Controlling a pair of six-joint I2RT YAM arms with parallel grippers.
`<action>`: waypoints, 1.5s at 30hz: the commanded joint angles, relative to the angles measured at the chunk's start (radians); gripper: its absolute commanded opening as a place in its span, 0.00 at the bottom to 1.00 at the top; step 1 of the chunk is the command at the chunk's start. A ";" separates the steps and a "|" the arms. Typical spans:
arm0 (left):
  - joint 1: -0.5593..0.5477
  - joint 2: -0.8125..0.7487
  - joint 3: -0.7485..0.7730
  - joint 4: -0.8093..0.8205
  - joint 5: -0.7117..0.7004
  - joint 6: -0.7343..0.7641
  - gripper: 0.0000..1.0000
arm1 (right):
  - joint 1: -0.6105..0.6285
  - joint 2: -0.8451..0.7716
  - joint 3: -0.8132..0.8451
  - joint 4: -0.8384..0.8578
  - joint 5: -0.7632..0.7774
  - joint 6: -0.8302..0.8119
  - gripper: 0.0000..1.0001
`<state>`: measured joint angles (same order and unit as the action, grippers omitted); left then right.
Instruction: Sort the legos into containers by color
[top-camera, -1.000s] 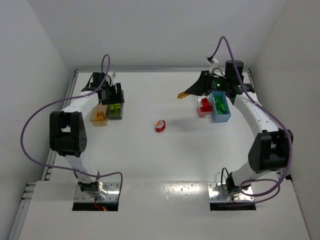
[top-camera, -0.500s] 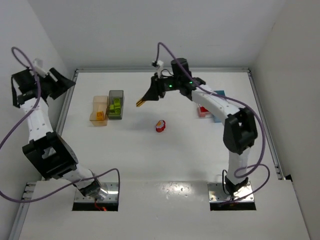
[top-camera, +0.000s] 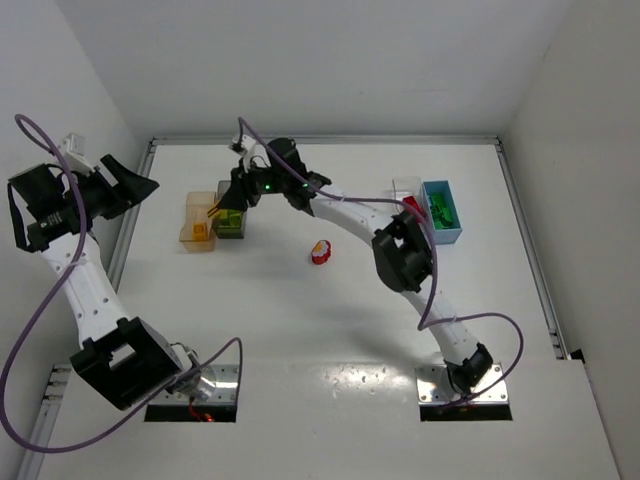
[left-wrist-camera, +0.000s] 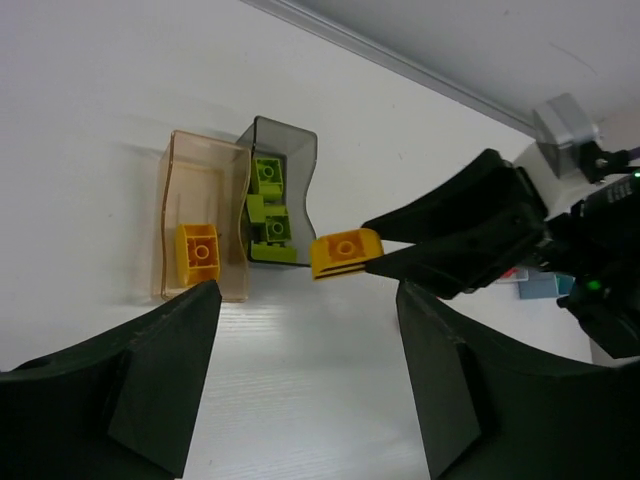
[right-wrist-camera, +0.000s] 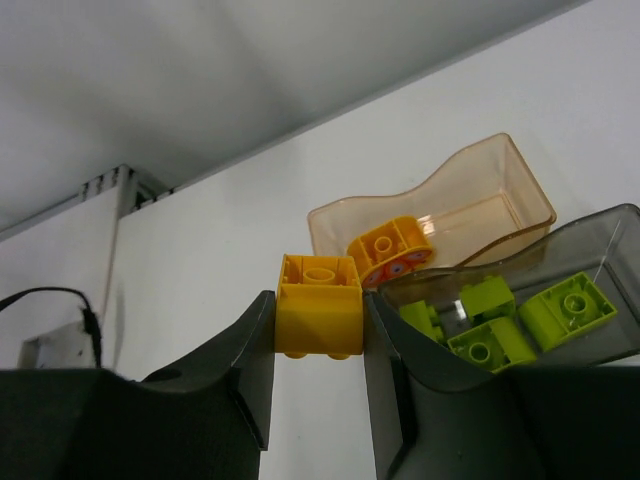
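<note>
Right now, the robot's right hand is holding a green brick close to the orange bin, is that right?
Not quite. The brick in the right hand is yellow-orange, not green. It is held close to the orange bin, as you said. The right wrist view shows it; the green bricks lie in the grey bin.

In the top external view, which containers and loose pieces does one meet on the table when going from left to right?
Translucent orange plastic bin → smoky dark grey plastic bin → loose mostly red brick cluster → clear plastic bin → light blue plastic bin. The orange brick in the right fingers overlaps the first two bins, so it is omitted.
</note>
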<state>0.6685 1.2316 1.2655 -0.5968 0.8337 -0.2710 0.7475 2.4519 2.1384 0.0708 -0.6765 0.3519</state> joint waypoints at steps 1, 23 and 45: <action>0.002 -0.020 -0.008 -0.001 -0.034 0.000 0.80 | 0.041 0.067 0.110 0.090 0.093 -0.028 0.00; 0.002 -0.132 -0.020 -0.081 -0.064 0.026 0.94 | 0.115 0.260 0.248 0.221 0.344 -0.054 0.07; -0.033 -0.112 -0.058 -0.001 0.028 0.002 1.00 | 0.075 0.043 0.102 0.195 0.365 -0.054 0.68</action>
<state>0.6655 1.1259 1.2156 -0.6449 0.7795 -0.2916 0.8646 2.6648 2.2910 0.2253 -0.3313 0.3073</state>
